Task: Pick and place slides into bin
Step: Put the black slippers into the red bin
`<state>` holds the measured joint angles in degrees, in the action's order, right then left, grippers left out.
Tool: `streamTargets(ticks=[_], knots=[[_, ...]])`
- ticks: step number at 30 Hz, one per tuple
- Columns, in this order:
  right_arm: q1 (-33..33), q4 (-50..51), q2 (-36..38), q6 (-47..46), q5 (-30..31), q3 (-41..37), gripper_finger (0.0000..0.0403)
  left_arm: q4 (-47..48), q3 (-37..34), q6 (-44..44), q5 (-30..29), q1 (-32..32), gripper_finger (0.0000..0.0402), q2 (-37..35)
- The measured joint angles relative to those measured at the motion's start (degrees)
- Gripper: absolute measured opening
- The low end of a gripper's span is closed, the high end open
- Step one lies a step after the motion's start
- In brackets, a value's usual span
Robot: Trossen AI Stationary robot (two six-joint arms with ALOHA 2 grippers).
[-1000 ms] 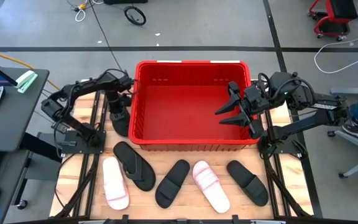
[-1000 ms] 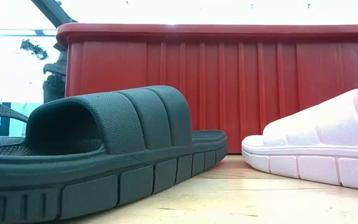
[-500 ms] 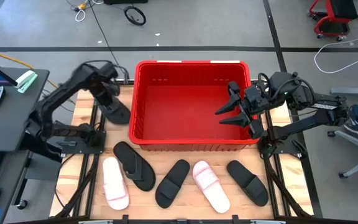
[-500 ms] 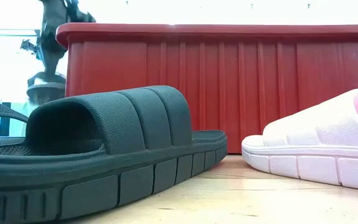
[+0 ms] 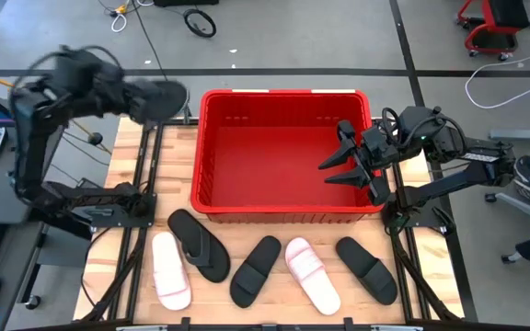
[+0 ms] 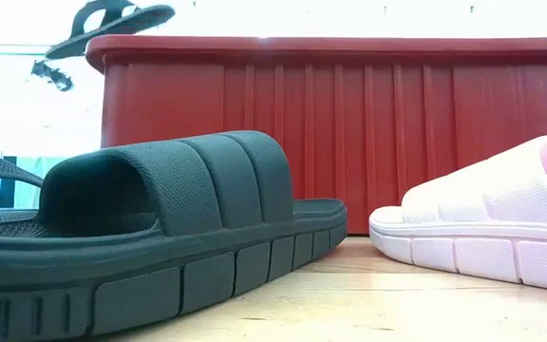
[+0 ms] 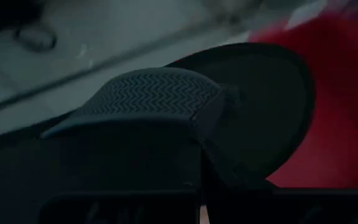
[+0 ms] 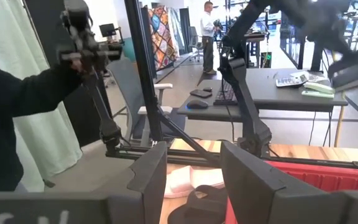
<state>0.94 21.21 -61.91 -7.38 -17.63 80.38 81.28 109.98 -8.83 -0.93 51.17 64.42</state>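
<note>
While the left claw [image 5: 145, 99] held one black flip-flop [image 5: 159, 97] clamped aloft off the red bin's [image 5: 283, 213] far-left corner, the right claw [image 5: 339, 165] hung wide above the bin's right side. Five sandals lay along the bench's [image 5: 136, 303] near edge.

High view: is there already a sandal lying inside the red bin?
No. The red bin shows only its bare floor, and the black flip-flop in the left claw hangs outside its left rim.
</note>
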Motion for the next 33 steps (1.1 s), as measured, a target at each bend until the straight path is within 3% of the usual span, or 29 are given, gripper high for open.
streamTargets(ticks=[8, 17, 26, 33], knots=[[-0.01, 0.00, 0.00, 0.00, 0.00, 0.00, 0.0157, -18.37, 2.92, -6.22, 5.62, -8.25, 0.0001, 4.86], [0.01, 0.00, 0.00, 0.00, 0.00, 0.02, 0.0157, -32.08, 2.00, -9.12, 5.65, -19.98, 0.0001, 20.82], [0.01, 0.63, 0.00, -0.02, 0.00, 0.02, 0.0157, -33.35, 1.98, -16.14, 0.01, -24.55, 0.0001, 36.86], [0.00, 3.84, 0.00, -0.29, 0.00, 0.00, 0.0157, -31.67, 1.98, -22.78, -0.19, -29.01, 0.0001, 43.37]])
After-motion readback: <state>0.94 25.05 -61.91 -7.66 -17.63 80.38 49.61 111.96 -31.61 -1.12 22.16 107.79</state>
